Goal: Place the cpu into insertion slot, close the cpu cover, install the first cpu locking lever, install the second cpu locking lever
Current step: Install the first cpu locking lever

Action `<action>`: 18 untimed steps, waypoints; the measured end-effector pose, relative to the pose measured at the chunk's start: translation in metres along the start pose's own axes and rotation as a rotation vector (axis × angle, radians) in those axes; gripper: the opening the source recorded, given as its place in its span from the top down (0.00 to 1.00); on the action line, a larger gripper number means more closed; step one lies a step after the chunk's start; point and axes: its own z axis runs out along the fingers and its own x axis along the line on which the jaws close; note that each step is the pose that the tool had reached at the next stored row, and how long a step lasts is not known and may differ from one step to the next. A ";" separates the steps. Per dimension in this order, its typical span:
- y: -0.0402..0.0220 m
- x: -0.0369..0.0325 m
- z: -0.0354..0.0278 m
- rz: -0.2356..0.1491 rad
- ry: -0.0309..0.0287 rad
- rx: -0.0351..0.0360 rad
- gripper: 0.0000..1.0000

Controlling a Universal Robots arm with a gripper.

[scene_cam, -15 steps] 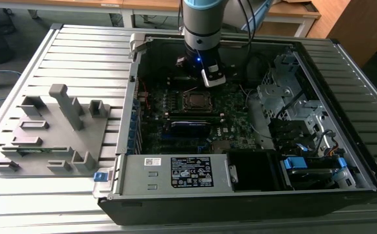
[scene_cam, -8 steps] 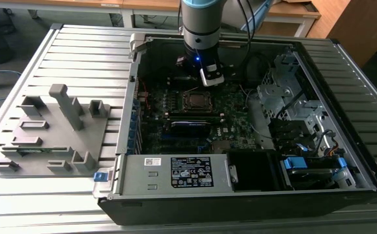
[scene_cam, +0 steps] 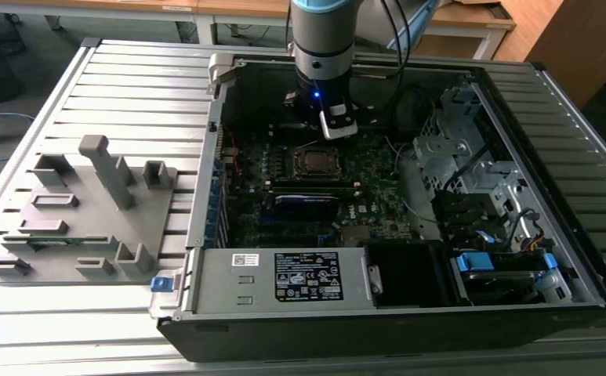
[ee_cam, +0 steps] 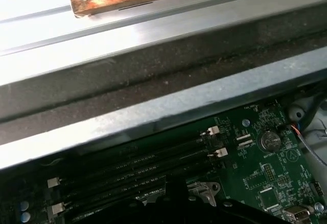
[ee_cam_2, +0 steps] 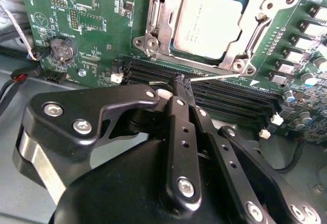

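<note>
Closest, the gripper (ee_cam_2: 182, 81) has its fingers pinched together, tips against the free end of the thin locking lever (ee_cam_2: 217, 76). The lever runs alongside the cpu (ee_cam_2: 209, 22), which is seated under its cpu cover (ee_cam_2: 156, 15). In the exterior view the cpu sits mid-frame, just below the gripper.

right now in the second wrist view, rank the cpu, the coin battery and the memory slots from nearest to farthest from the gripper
1. memory slots, just under the gripper tips.
2. cpu, just beyond those slots.
3. coin battery, well off to one side of them.
</note>
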 end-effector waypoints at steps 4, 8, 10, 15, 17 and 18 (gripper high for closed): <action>-0.0002 0.0005 0.0004 0.031 -0.0080 0.0018 0.89; -0.0002 0.0007 0.0010 0.084 -0.0221 0.0046 0.89; 0.0004 0.0016 0.0011 0.091 -0.0240 0.0051 0.89; 0.0012 0.0062 0.0010 0.097 -0.0260 0.0054 0.89; 0.0015 0.0083 0.0011 0.103 -0.0277 0.0054 0.89; 0.0018 0.0085 0.0012 0.108 -0.0290 0.0057 0.89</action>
